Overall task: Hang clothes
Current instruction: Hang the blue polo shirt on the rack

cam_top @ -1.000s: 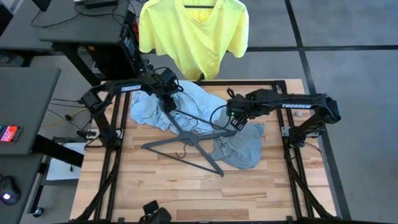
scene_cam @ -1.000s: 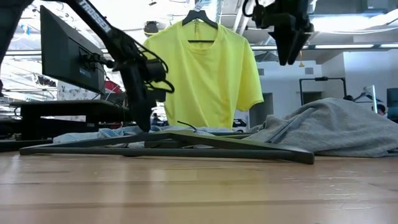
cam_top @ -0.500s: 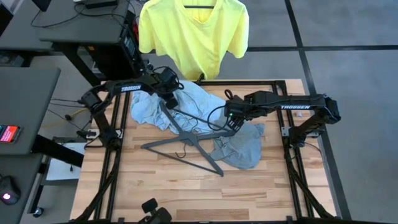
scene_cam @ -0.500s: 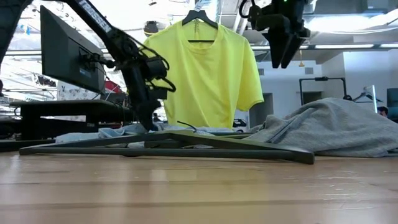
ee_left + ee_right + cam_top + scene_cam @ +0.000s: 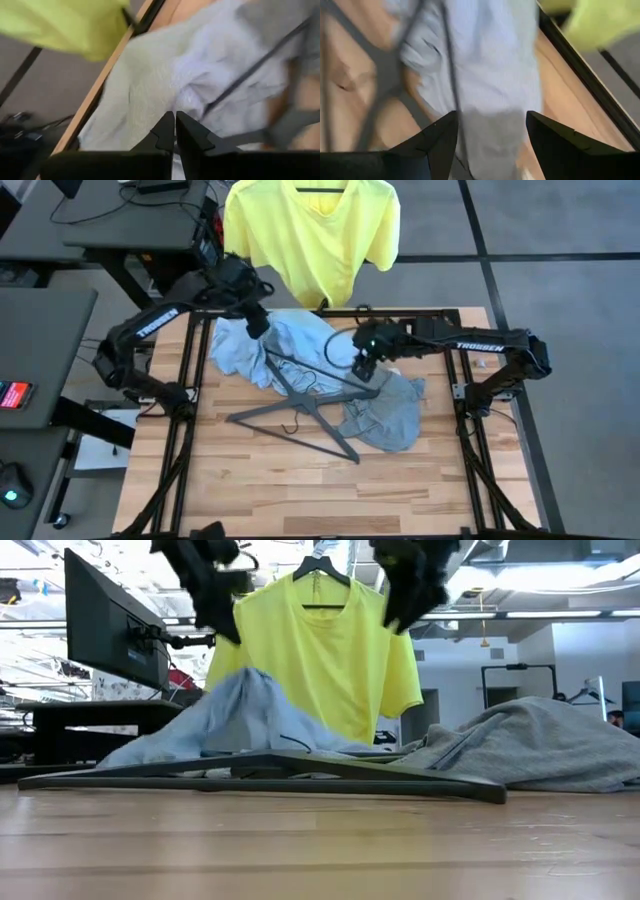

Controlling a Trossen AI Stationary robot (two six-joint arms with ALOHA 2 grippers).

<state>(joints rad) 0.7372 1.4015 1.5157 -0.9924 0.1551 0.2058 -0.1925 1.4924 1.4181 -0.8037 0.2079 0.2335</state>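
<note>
While the left tool (image 5: 256,321) is shut on nothing above it, the pale blue collared cotton shirt (image 5: 285,345) tents up off the wooden worktop (image 5: 250,470).
Soft, light, will sag and slide; best taken at collar or shoulder seam. Right tool (image 5: 364,366) hovers wide, holding nothing. No containers. Neon-yellow T-shirt (image 5: 310,230) already hung; grey T-shirt (image 5: 395,415) lies by dark triangular hangers (image 5: 300,405).

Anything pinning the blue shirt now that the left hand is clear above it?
Yes: a dark hanger lies across the blue shirt's lower edge, beside the grey T-shirt. The left hand, shut and empty, is above the tented shirt.
</note>
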